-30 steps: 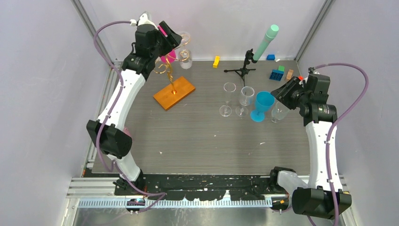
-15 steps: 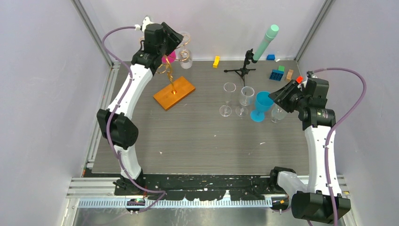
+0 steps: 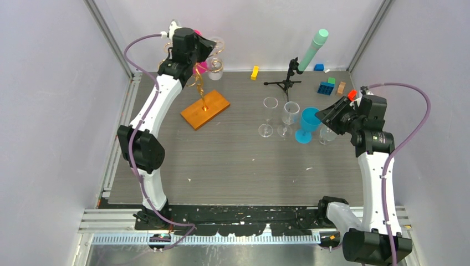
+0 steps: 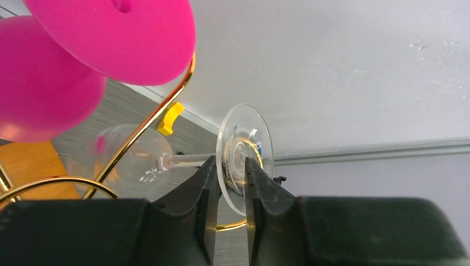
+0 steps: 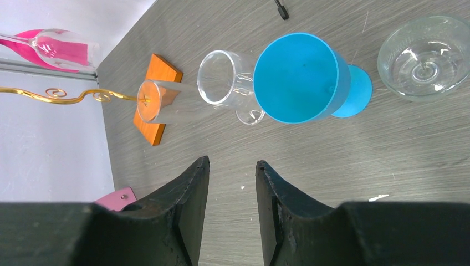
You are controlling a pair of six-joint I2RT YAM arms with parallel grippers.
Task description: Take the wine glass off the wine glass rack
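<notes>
The wine glass rack [image 3: 198, 83] is a gold wire tree on an orange base [image 3: 205, 109] at the back left. A clear wine glass [image 3: 215, 67] hangs from it upside down, next to a pink one [image 3: 199, 67]. In the left wrist view my left gripper [image 4: 230, 163] is closed around the clear glass's round foot [image 4: 252, 133]. The stem runs left past a gold arm [image 4: 138, 133]. The left gripper [image 3: 208, 49] is high at the rack's top. My right gripper [image 5: 231, 163] is open and empty over the table, beside the standing glasses [image 3: 331, 113].
Two clear glasses [image 3: 269, 116] [image 3: 289, 113], a blue goblet [image 3: 308, 124] and another clear glass [image 3: 328, 133] stand right of centre. A black tripod [image 3: 285, 77] with a mint tube [image 3: 313, 50], a yellow block [image 3: 254, 72] and coloured bricks [image 3: 327, 86] are at the back.
My left arm has stretched further back and slightly down, bringing its gripper onto the clear glass's foot. My right gripper has barely moved.
</notes>
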